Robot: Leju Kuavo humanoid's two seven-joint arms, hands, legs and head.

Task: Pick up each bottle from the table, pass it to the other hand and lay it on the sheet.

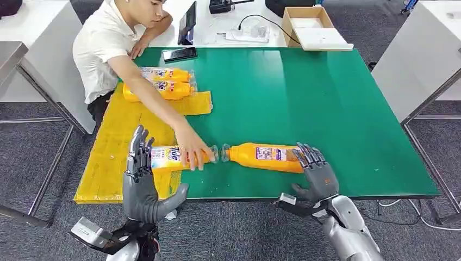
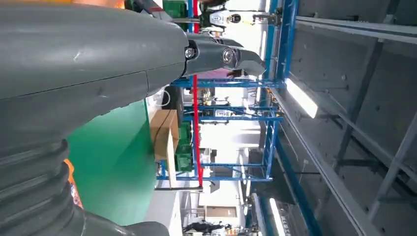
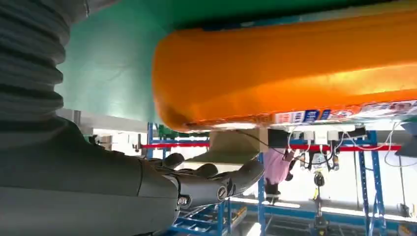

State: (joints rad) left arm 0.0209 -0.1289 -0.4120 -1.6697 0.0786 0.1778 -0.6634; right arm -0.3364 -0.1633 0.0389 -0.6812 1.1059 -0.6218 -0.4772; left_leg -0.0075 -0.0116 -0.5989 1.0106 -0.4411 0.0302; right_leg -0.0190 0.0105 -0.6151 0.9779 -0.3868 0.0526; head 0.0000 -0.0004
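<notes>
Nearest, the left hand is raised with fingers wide, beside a bottle laid across the sheet (a person's hand is gripping it). The right hand, fingers spread, is close to another bottle on the table.

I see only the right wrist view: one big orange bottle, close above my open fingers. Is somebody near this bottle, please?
Observer: Yes. A person's hand rests on a second bottle, which lies on the yellow sheet, neck to neck with your orange bottle.
Operator: Where does my right hand sit by the bottle?
Observer: The right hand is at its base end, at the near edge of the green table.
Operator: And my left hand?
Observer: The left hand stands fingers up beside the second bottle's base and holds nothing.
</notes>
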